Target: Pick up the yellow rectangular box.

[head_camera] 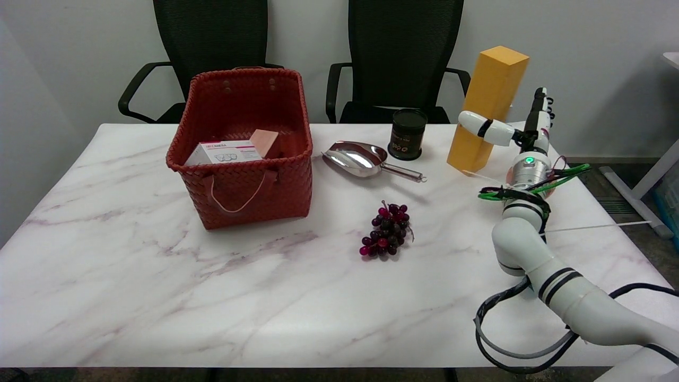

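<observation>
The yellow rectangular box [485, 101] is at the table's back right, upright. My right hand [522, 130] is open beside it, about halfway up. The white thumb lies across the box's front face, and the other fingers [541, 109] point forward to its right. The box's lower end is at or just above the tabletop; I cannot tell whether it touches.
A black can [407, 133] stands just left of the box, with a metal scoop [360, 159] beside it. A bunch of dark grapes [386, 236] lies mid-table. A red woven basket [241, 175] holding small boxes sits at left. Two black chairs stand behind the table.
</observation>
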